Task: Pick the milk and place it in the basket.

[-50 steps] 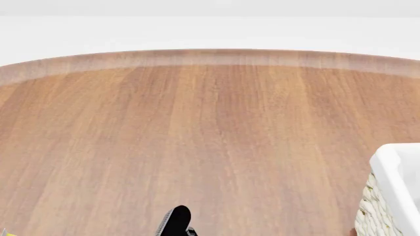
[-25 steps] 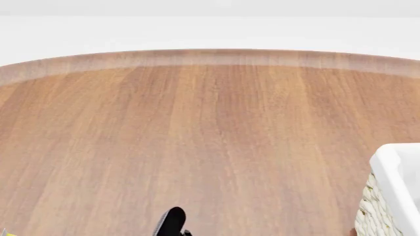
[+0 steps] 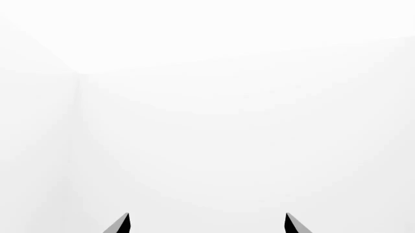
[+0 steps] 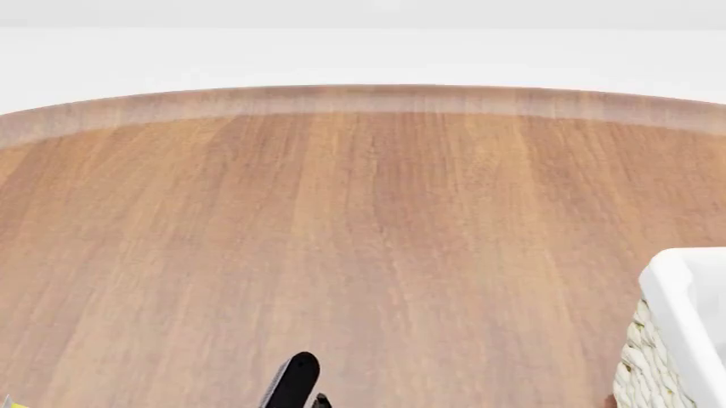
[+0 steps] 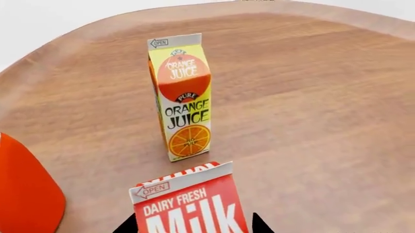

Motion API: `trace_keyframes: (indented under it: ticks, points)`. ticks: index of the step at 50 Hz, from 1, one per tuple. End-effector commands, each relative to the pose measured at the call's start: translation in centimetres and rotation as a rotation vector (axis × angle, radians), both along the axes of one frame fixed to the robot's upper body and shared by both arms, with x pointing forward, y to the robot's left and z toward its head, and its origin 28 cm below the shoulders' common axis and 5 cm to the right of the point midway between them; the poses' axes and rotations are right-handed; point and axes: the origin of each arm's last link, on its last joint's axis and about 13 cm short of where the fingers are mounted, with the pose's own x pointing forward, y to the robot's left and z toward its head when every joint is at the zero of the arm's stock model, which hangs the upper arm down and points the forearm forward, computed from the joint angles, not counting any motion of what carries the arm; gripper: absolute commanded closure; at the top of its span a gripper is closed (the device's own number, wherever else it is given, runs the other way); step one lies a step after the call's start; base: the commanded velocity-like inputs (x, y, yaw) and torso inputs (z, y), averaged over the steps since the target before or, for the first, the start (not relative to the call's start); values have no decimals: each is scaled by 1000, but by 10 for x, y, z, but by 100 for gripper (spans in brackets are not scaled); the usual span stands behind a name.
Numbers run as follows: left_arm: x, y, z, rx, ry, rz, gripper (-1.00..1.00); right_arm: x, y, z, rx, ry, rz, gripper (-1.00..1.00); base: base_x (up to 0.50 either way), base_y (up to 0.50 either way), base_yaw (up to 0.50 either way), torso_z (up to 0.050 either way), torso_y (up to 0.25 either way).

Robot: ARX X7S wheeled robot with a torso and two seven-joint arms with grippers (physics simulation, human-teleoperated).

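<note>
Count across my feeds: one milk (image 5: 190, 204), one juice carton (image 5: 181, 97), one basket (image 4: 681, 331), one orange object (image 5: 26, 194), two grippers.

Left wrist feed: I see only white walls and the two dark tips of the left gripper (image 3: 206, 224), standing well apart with nothing between them. No table or carton shows here.

Head feed: I see the wooden table (image 4: 363, 238), its curved far edge against white floor. One dark arm part (image 4: 292, 382) pokes up at the table's near edge, left of centre; which arm it belongs to I cannot tell. A yellow sliver sits at the near left corner of the picture, too small to identify. The basket shows only as a corner at the table's right side, white cloth over cream weave. The milk does not appear in this feed.

Right wrist feed: the orange object is cut off at the side. The juice carton stands upright on the table, well in from the edge. The milk stands upright, nearer the camera than the juice, apart from it. The right gripper (image 5: 194, 224) shows a dark tip either side of the milk; whether they touch it I cannot tell.
</note>
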Motion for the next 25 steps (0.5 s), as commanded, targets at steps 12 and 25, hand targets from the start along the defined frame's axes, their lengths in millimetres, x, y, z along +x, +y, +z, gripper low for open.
trace_keyframes:
  ticks: [12,25]
  points:
    - [9,4,3,-20,-58,39,-100,4,-1,0,18,-9,-8,100,0,0,0,0,0]
    - [9,4,2,-21,-57,40,-100,6,-4,30,26,-68,-41,100,0,0,0,0,0]
